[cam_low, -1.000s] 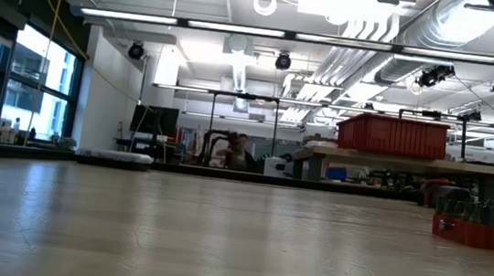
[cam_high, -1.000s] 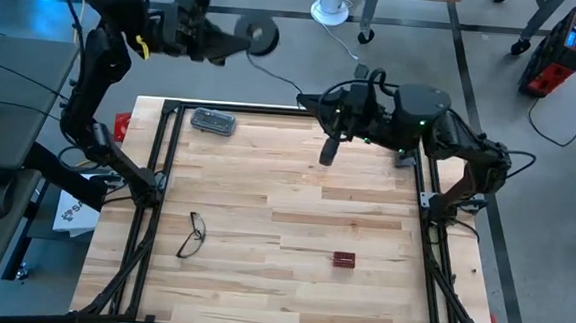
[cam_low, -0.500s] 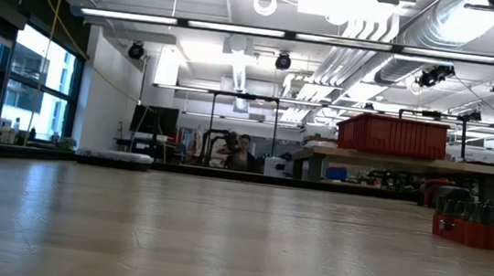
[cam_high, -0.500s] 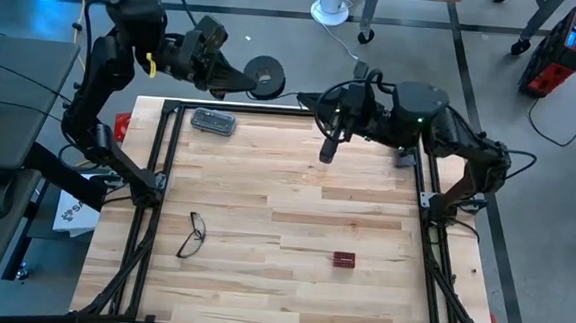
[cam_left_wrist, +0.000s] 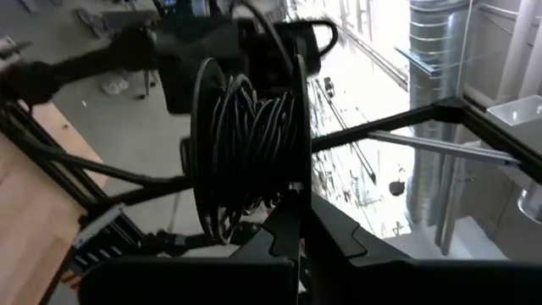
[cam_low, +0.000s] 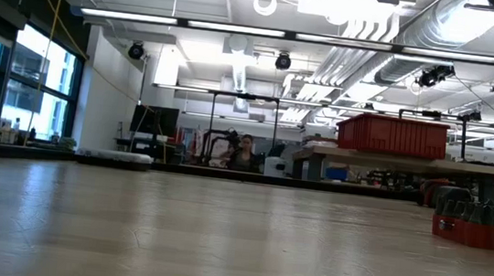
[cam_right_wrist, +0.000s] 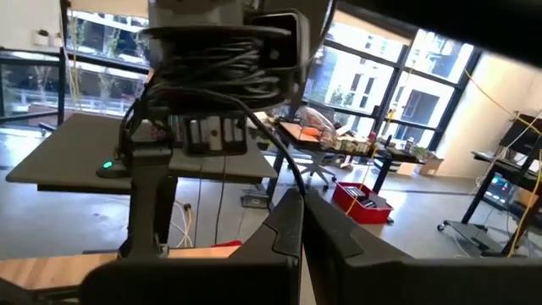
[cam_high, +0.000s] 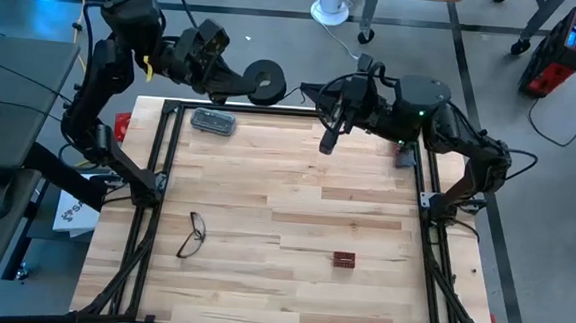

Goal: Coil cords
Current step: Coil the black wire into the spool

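While both arms are working beyond the far edge of the table, the left gripper is clamping its fingers on the rim of the reel, holding it out a little left of the edge's middle. In the left wrist view the reel is carrying many loose turns of thin black wire.

The right gripper is pinching the free run of wire just right of the reel, fingers fully closed. A short span is running between the two grippers.

Judged by its look, the wire is handling as light, limp and prone to slipping or tangling; the reel is rigid and light. The rim is serving as the sound hold for the reel, and the wire is best pinched close to it, under mild tension.

Eyeglasses are lying on the near left of the table.
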